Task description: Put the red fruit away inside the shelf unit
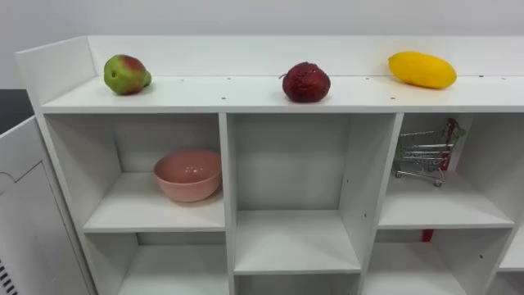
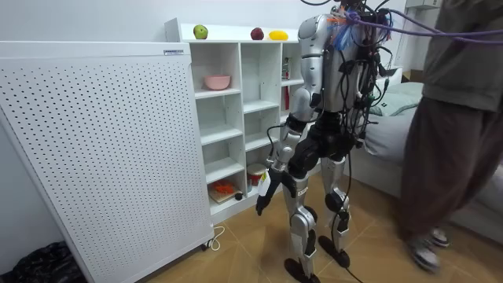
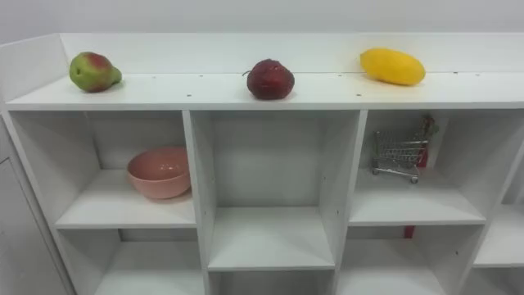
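White cubby closet (image 1: 225, 164) dead ahead, with the robot standing before it. Its left hand (image 2: 265, 192) hangs low by the thigh, wide open. Pink bowl (image 1: 187, 174) sits in the upper left cubby, toy shopping cart (image 1: 422, 156) upper right. Green-red pear (image 1: 126, 74), dark red fruit (image 1: 305, 83) and mango (image 1: 422, 70) lie on top, well apart. Probably best to reach high and cup each one from above, since they'd roll.

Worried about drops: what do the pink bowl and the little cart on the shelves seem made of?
The pink bowl looks like matte ceramic or plastic: thick rim, even colour, soft sheen; I cannot tell which. The little cart seems to be bright metal wire, with a thin open grid and a red part on top.
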